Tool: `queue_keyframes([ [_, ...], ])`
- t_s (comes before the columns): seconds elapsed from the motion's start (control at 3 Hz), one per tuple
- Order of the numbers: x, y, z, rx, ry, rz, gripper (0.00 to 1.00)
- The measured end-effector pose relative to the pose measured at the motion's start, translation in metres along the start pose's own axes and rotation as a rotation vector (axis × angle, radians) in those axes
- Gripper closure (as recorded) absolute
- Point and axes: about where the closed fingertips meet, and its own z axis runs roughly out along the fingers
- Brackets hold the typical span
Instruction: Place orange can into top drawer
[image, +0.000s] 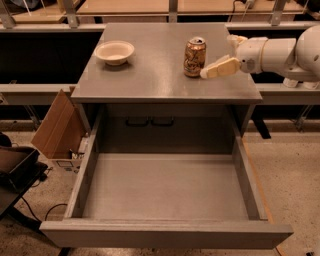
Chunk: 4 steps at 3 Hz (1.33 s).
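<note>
The orange can (194, 56) stands upright on the grey cabinet top (150, 75), at its right middle. My gripper (216, 57) reaches in from the right on a white arm (280, 52). It is open and empty, just right of the can. Its lower cream finger (221, 68) has its tip almost at the can's base, and I cannot tell if they touch. The top drawer (165, 232) is pulled fully out below the cabinet top. Its flat grey bottom holds nothing.
A cream bowl (114, 52) sits at the back left of the cabinet top. An open cardboard box (57, 130) leans on the floor left of the drawer. A dark object (15, 170) is at the far left. Tables and rails run behind.
</note>
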Motion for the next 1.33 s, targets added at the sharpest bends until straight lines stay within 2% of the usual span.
queue_keyframes([
  [0.33,0.0,-0.022,0.013,0.001,-0.083,0.047,0.0],
  [0.67,-0.016,-0.03,0.024,-0.025,-0.145,0.073,0.0],
  [1.0,-0.028,-0.034,0.05,-0.069,-0.163,0.105,0.0],
  [1.33,-0.027,-0.032,0.073,-0.088,-0.099,0.143,0.0],
])
